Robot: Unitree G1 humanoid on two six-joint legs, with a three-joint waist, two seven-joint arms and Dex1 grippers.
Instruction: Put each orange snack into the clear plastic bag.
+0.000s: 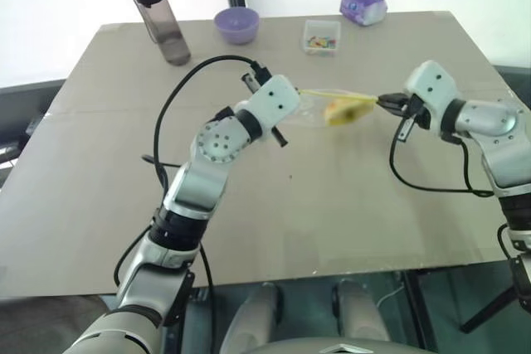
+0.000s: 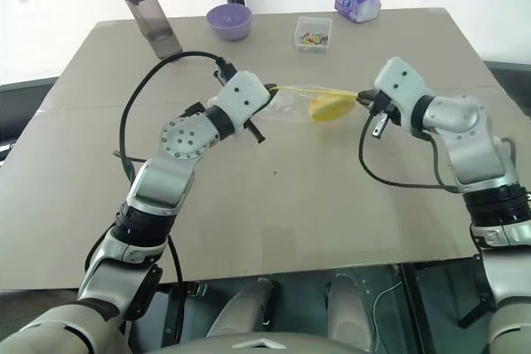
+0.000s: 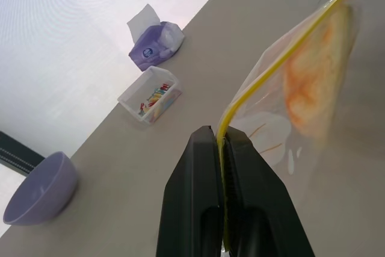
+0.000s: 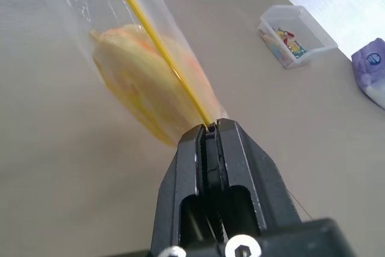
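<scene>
The clear plastic bag (image 1: pixel 328 107) hangs stretched between my two grippers above the middle of the table, its yellow seal strip (image 3: pixel 274 67) pulled taut. The orange snack (image 1: pixel 344 110) sits inside the bag, toward the right end. My left gripper (image 3: pixel 221 142) is shut on the seal strip at the bag's left end. At the right end, my right gripper (image 4: pixel 210 130) is shut on the same strip, with the snack (image 4: pixel 150 79) just beyond its fingers.
A dark water bottle (image 1: pixel 159 21) stands at the table's (image 1: pixel 274 221) far left. Along the back are a purple bowl (image 1: pixel 236 24), a small clear box of coloured bits (image 1: pixel 321 37) and a purple tissue pack (image 1: pixel 363 4).
</scene>
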